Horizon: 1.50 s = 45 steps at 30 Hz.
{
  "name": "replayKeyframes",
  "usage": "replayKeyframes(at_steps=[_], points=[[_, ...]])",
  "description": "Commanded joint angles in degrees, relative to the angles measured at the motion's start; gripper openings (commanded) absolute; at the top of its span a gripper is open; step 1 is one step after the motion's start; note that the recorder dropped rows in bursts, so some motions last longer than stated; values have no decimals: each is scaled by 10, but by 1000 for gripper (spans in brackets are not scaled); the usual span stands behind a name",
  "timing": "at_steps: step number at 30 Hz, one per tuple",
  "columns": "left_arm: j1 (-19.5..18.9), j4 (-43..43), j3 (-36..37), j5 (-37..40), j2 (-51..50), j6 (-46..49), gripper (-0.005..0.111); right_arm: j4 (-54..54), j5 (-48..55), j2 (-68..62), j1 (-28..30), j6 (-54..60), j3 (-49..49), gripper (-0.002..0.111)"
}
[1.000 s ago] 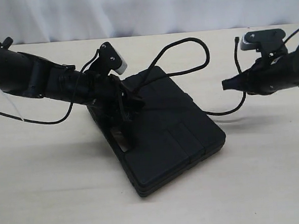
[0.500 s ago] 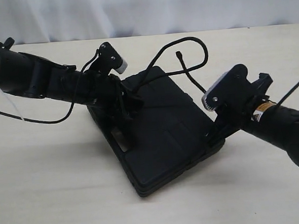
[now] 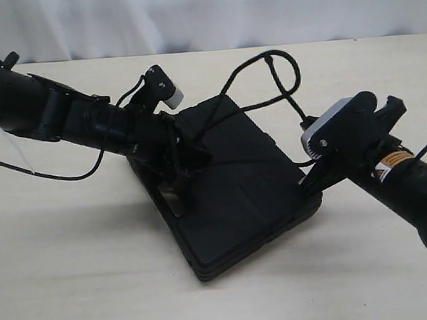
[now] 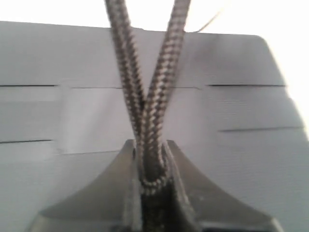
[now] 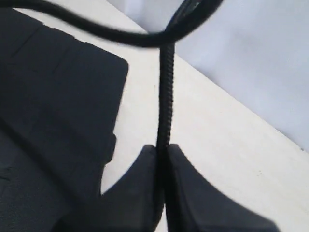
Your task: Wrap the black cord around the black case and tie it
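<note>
The black case (image 3: 237, 187) lies flat in the middle of the table, grooved lid up. My left gripper (image 3: 191, 148) rests over the case's lid near its handle edge, shut on the black cord (image 3: 281, 72); two braided strands (image 4: 149, 96) fork out from between its jaws across the lid (image 4: 231, 106). My right gripper (image 3: 307, 177) sits at the case's right corner, shut on one strand of the cord (image 5: 165, 96), which rises from the jaws beside the case (image 5: 53, 96). The cord forms a loop in the air above the case.
The case lies on a pale wooden table (image 3: 75, 270) with a white curtain (image 3: 205, 15) behind it. A thin smooth arm cable (image 3: 47, 174) trails across the table at the left. The right arm's wrist camera housing (image 3: 334, 123) hangs just right of the case.
My right arm swung in from the far right to the case's right corner and closed on the cord. The cord's loop above the case shifted. My left gripper barely moved.
</note>
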<state>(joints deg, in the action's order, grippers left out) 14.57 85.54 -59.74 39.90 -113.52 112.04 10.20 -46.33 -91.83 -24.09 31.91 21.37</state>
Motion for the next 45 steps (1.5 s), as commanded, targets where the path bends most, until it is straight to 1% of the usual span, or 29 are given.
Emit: replayKeyframes(at_steps=[1, 3, 4, 7, 9, 11, 13, 17, 18, 23, 26, 29, 30, 33, 36, 38, 41, 45], points=[[-13, -95, -33, 83, 18, -145, 0, 17, -39, 4, 3, 34, -3, 4], [-30, -134, -50, 127, 18, -210, 0, 4, -49, 4, 11, 35, -3, 4], [-40, -137, -51, 140, 18, -220, 0, -15, -46, 4, 20, 32, -3, 4], [-66, -135, -51, 178, 17, -221, 0, -84, -37, 2, 51, -15, -5, 4], [-81, -135, -51, 186, 17, -222, 0, -165, -44, 0, 70, -64, -11, 4], [-91, -137, -51, 186, 15, -223, 0, -233, -45, 0, 76, -95, -12, 4], [-96, -137, -51, 199, 8, -223, 0, -264, -46, -1, 76, -101, -12, 4], [-97, -139, -51, 215, -12, -223, 0, -268, -46, -1, 76, -101, -12, 4], [-97, -139, -51, 232, -20, -222, 0, -269, -47, -1, 76, -101, -12, 4], [-95, -142, -51, 273, -31, -221, 0, -313, -71, -3, 76, -102, -12, 4], [-83, -145, -51, 277, -31, -221, 0, -321, -88, -3, 76, -102, -10, 4], [-63, -147, -51, 301, -31, -217, 0, -316, -93, -3, 76, -100, -6, 4], [-62, -147, -51, 301, -31, -217, 0, -310, -93, -3, 76, -96, -6, 4], [-62, -154, -51, 301, -31, -195, 0, -232, -90, -3, 76, -53, -6, 4], [-62, -164, -50, 301, -32, -192, 0, -238, -89, -3, 76, -35, -6, 4], [-62, -169, -50, 301, -32, -189, 0, -273, -77, -3, 76, -35, -6, 4], [-62, -172, -50, 301, -32, -183, 0, -274, -77, -3, 76, -37, -6, 4], [-62, -177, -50, 301, -32, -177, 0, -265, -44, -3, 76, -20, -7, 4]])
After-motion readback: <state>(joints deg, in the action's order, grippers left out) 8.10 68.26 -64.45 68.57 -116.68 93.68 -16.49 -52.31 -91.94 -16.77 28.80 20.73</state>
